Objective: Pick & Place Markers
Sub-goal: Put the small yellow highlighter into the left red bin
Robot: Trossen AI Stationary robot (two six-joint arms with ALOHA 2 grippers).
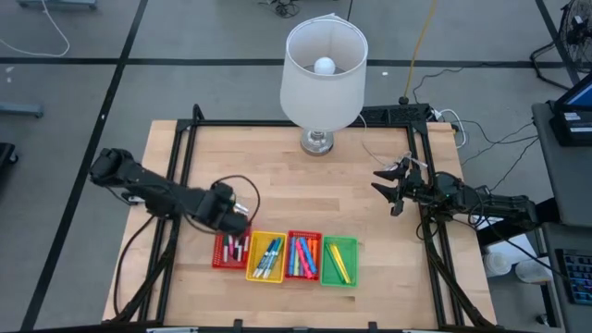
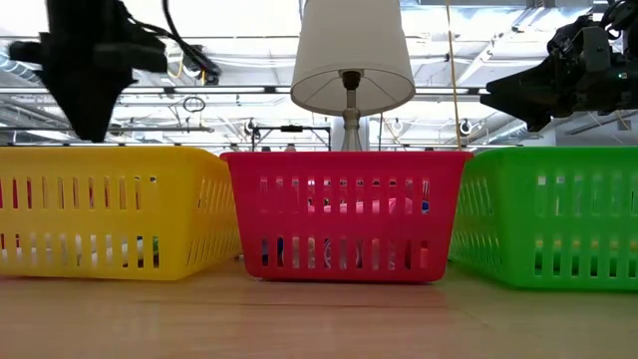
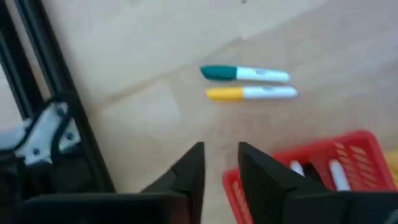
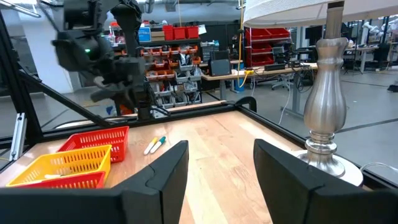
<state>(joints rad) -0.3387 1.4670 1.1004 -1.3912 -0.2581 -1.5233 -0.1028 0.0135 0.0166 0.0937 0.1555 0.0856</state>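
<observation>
Overhead, left gripper (image 3: pixel 221 168) hangs slightly parted, empty, above the red tray (image 3: pixel 348 155); two markers (image 3: pixel 249 84) lie beyond; right gripper (image 4: pixel 217 168) spread, idle.

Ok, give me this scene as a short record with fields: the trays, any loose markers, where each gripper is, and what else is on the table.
trays: four in a row at the table's near edge, red tray, yellow tray, second red tray, green tray, all holding markers
loose markers: a green-capped marker and a yellow-capped marker side by side on the wood beside the first red tray
left gripper: above that tray's edge, narrow gap between its fingers, empty
right gripper: open, empty, off to the right
also on table: lamp
</observation>
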